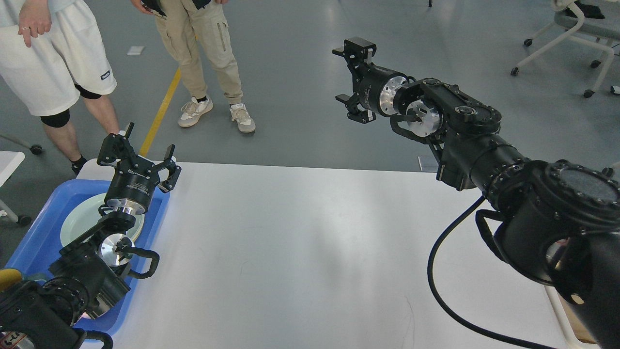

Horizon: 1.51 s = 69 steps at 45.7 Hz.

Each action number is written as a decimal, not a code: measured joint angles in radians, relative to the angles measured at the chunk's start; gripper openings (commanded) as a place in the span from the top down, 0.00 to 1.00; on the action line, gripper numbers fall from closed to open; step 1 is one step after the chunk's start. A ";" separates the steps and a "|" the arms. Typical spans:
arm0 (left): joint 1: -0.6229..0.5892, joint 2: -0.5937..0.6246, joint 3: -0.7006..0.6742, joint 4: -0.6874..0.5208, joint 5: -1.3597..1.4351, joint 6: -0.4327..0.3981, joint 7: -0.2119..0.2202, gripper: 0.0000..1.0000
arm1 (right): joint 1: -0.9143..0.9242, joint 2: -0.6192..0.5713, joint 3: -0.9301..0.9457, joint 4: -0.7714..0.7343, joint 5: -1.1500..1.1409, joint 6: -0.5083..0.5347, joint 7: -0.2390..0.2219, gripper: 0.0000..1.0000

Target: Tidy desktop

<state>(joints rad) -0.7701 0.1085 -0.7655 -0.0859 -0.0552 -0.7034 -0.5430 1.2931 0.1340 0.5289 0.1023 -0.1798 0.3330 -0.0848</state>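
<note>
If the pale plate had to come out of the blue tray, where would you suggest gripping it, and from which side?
Grip the plate by its raised rim at the exposed left edge, coming from above. It lies flat in the blue tray, so only the thin rim offers a hold. The left end effector, open, hangs over its right side.

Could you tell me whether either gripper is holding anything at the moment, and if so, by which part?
Nothing is held: the left gripper is open above the blue plastic tray, and the right gripper is open in mid-air.

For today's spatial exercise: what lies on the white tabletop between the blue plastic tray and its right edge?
Head view: nothing; the large white rectangular desktop shows bare from the blue plastic tray rightward.
</note>
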 measured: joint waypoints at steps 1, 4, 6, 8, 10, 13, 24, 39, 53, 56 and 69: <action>0.000 0.000 0.000 0.000 0.000 0.000 0.000 0.04 | -0.007 0.000 0.027 0.000 0.000 0.000 0.000 0.00; 0.000 0.000 0.000 0.000 0.000 0.000 0.000 0.04 | -0.023 0.001 0.090 0.000 0.000 0.000 0.000 0.00; 0.000 0.000 0.000 0.000 0.000 0.000 0.000 0.04 | -0.035 0.001 0.122 0.001 0.000 0.001 0.001 0.00; 0.000 0.000 0.000 0.000 0.000 0.000 0.000 0.04 | -0.044 0.001 0.141 0.001 0.000 0.003 0.001 0.00; 0.000 0.000 0.000 0.000 0.000 0.000 0.000 0.04 | -0.052 0.000 0.154 0.002 0.000 0.006 0.001 0.00; 0.000 0.000 0.000 0.000 0.000 0.000 0.000 0.04 | -0.058 -0.002 0.160 0.002 0.000 0.010 0.001 0.00; 0.000 0.000 0.000 0.000 0.000 0.000 0.000 0.04 | -0.061 -0.067 0.149 0.006 -0.003 0.019 0.001 0.00; 0.000 0.000 0.000 0.000 0.000 0.000 0.000 0.04 | -0.093 -0.138 0.166 0.005 0.000 0.013 0.002 0.00; 0.000 0.000 0.000 0.000 0.000 -0.001 0.000 0.04 | -0.105 -0.097 0.269 0.002 0.173 -0.002 0.007 0.00; 0.000 0.000 0.000 0.000 0.000 -0.001 0.000 0.04 | -0.107 -0.085 0.273 0.001 0.184 -0.002 0.018 0.00; 0.000 0.000 0.000 0.000 0.000 -0.001 0.000 0.04 | -0.171 -0.056 0.288 0.000 0.210 -0.002 0.039 0.00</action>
<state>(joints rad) -0.7701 0.1089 -0.7655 -0.0859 -0.0552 -0.7041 -0.5430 1.1218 0.0781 0.8165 0.1020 0.0300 0.3313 -0.0455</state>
